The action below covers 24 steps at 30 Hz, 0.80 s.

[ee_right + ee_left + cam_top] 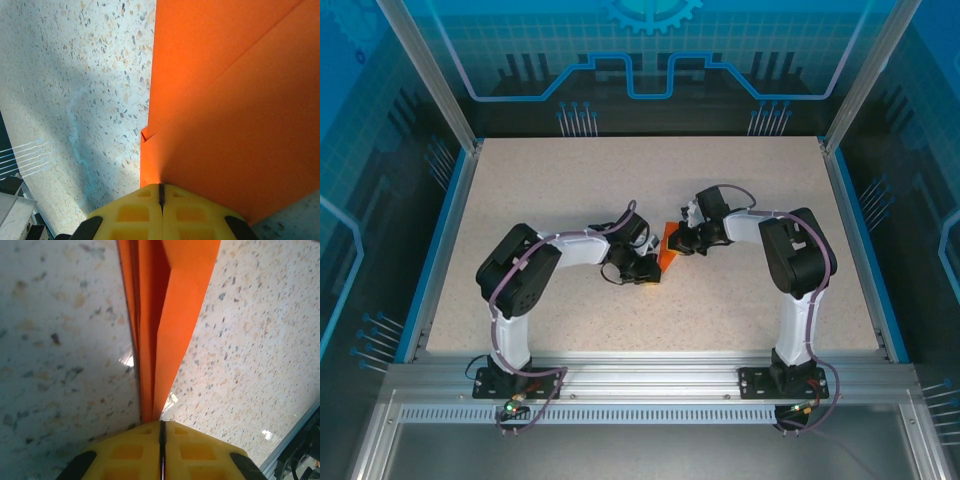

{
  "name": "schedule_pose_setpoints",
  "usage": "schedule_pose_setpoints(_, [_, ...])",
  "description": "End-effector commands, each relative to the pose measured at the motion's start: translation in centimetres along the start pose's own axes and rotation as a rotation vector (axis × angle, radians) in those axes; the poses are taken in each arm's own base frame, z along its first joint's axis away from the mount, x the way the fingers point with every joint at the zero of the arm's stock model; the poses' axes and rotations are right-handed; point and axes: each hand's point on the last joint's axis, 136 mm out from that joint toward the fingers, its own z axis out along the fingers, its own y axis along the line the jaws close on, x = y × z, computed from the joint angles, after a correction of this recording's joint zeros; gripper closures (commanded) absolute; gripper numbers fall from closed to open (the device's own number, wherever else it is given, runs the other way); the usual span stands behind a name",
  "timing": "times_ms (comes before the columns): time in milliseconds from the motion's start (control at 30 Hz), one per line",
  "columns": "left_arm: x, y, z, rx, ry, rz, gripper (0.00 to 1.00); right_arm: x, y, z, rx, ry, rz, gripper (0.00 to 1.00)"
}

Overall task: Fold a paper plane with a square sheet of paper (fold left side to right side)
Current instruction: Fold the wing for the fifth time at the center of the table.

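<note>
I'm pinching the orange paper (667, 250) from opposite ends, left pincer (161, 426) and right pincer (161, 187), probably steadying its creases, well inside the worktop's (520, 180) edges.

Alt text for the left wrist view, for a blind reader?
The left gripper, its yellow fingers shut, pinches the narrow end of the folded orange paper, which runs away in creased layers over a speckled table.

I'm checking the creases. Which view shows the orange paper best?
Right wrist: the orange paper lies broadside and large, its diagonal crease and layered edges plain. Left wrist sees it nearly edge-on, as narrow stacked folds. Top external shows it as a small sliver.
</note>
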Motion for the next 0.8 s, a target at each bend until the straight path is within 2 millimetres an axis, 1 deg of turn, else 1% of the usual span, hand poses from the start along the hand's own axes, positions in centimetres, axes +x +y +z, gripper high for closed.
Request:
schedule_pose_setpoints(0, [2.0, 1.5, -0.8, -0.041, 0.057, -0.066, 0.91, 2.2, -4.8, 1.3, 0.156, 0.071, 0.076, 0.97])
schedule_pose_setpoints(100, [1.1, 0.5, -2.0, -0.010, 0.024, -0.053, 0.91, 2.2, -4.7, 1.3, 0.152, 0.070, 0.073, 0.97])
schedule_pose_setpoints(233, [-0.2, -2.3, -3.4, 0.067, -0.004, -0.009, 0.91, 2.1, -4.6, 1.2, 0.149, 0.066, 0.072, 0.97])
schedule_pose_setpoints(333, [-1.3, -3.6, -3.7, 0.104, -0.019, 0.010, 0.90, 2.2, -4.5, 1.2, 0.149, 0.066, 0.071, 0.97])
schedule_pose_setpoints(433, [-2.4, -4.2, -2.9, 0.120, -0.014, 0.017, 0.90, 2.2, -4.5, 1.3, 0.147, 0.069, 0.073, 0.97])
schedule_pose_setpoints(600, [-4.0, -4.3, -1.0, 0.118, -0.003, 0.022, 0.87, 2.2, -4.4, 1.3, 0.148, 0.068, 0.072, 0.97])
schedule_pose_setpoints(667, [-4.6, -3.6, -0.2, 0.086, -0.010, 0.021, 0.85, 2.2, -4.5, 1.2, 0.150, 0.065, 0.071, 0.97])
schedule_pose_setpoints(767, [-5.0, -1.8, 0.5, 0.024, -0.022, -0.008, 0.85, 1.9, -4.0, 0.9, 0.132, 0.047, 0.060, 0.97])
